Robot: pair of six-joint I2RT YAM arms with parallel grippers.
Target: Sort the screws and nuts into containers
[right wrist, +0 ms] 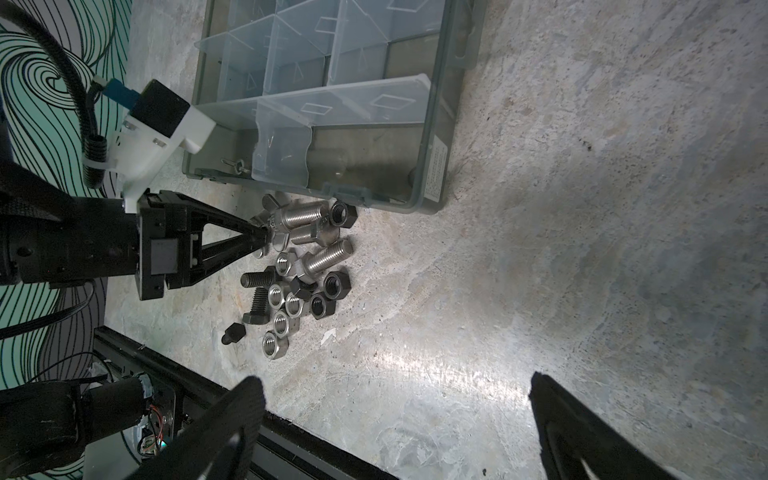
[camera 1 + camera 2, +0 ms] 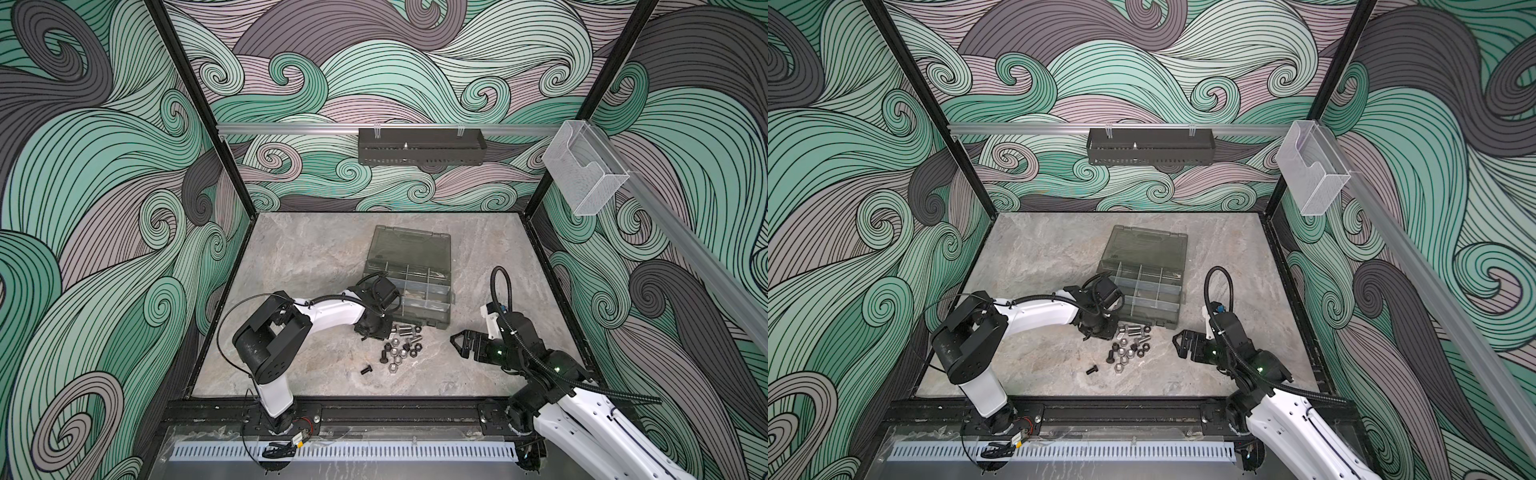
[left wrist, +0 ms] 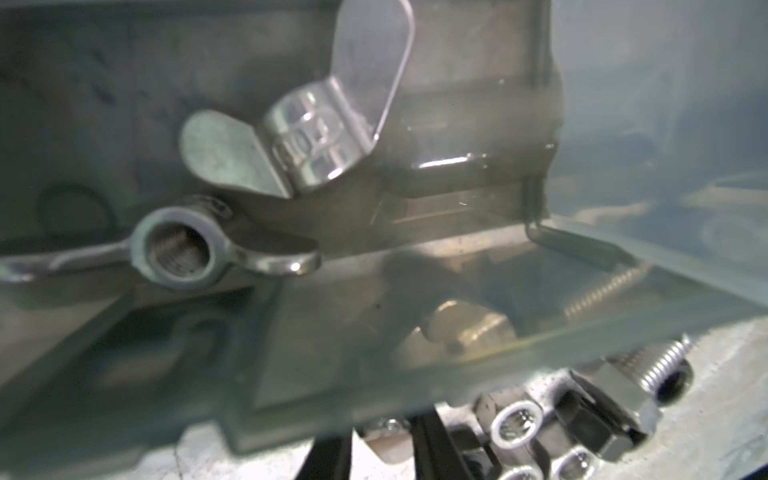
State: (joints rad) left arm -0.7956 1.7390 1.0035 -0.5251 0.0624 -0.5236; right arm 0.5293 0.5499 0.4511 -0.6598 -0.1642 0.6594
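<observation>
your left gripper [image 1: 261, 232] sits nearly pinched about a silver piece [image 1: 272, 226] at the far-left edge of the screws [image 1: 328, 257] and nuts [image 1: 281, 322], grip not verifiable, which lie just near of the containers [image 1: 345, 95], likely for short carries; your right gripper [image 1: 395, 379] hangs wide open to their right.

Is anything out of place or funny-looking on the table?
One small black screw lies alone on the table, apart from the pile of screws and nuts beside the case. Nothing looks broken.
</observation>
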